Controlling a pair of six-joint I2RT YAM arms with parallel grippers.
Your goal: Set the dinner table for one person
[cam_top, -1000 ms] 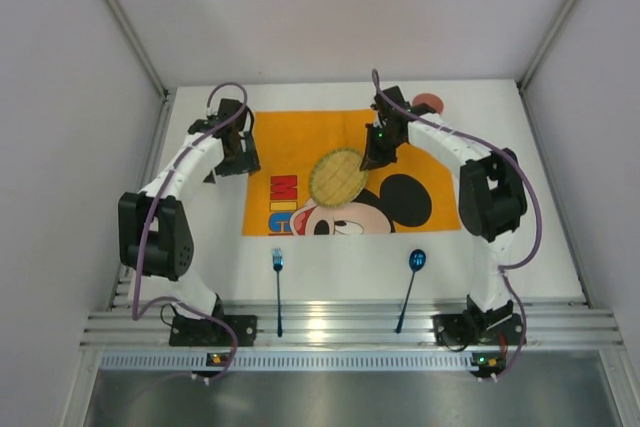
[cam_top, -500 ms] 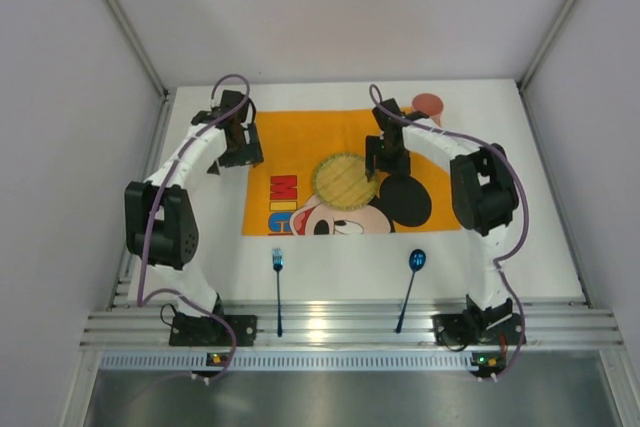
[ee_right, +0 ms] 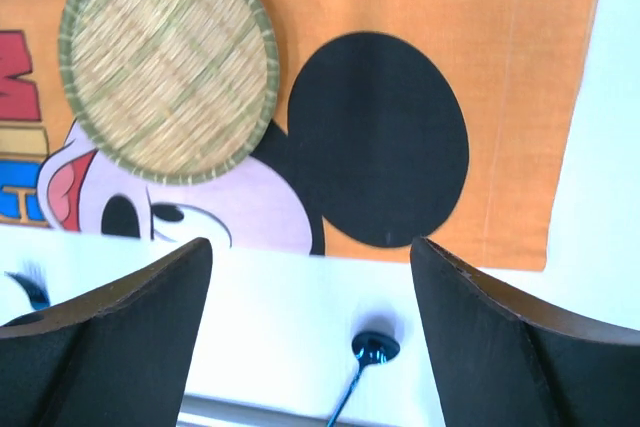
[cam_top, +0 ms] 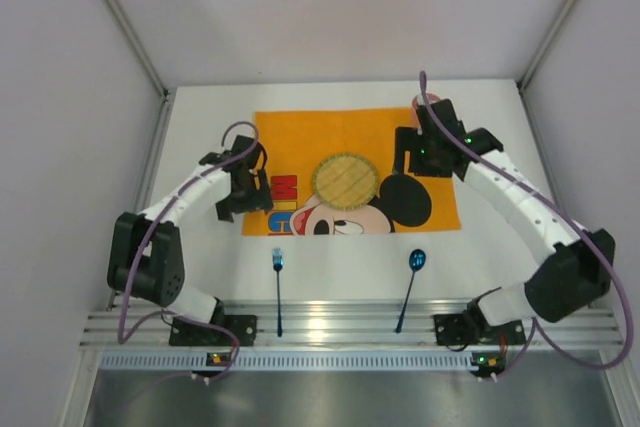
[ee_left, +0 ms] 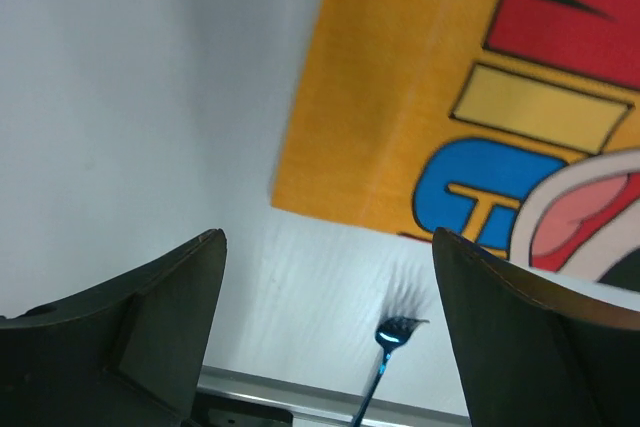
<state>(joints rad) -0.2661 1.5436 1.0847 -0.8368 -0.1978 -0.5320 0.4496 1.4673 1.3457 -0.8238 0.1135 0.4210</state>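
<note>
Both arms have swung away: the right gripper point(ee_right: 310, 242) has backed off to 2 o'clock of the woven plate point(cam_top: 345, 179), and the left gripper point(ee_left: 328, 237) has dropped to 8 o'clock. Both have fingers apart and empty. The dinner table point(cam_top: 520, 237) fills the view, with the orange placemat point(cam_top: 300, 137) mid-table. The plate sits centred on it (apparently its final spot). The spoon point(cam_top: 417, 259) at 5 o'clock and the fork point(cam_top: 278, 261) at 7 lie unplaced.

Plain pale back wall point(cam_top: 340, 7) and side walls point(cam_top: 50, 147) meet along slanted metal corner struts point(cam_top: 120, 17). A ridged aluminium rail point(cam_top: 340, 322) spans the near edge, above a brushed metal panel point(cam_top: 340, 397) under soft, even light.
</note>
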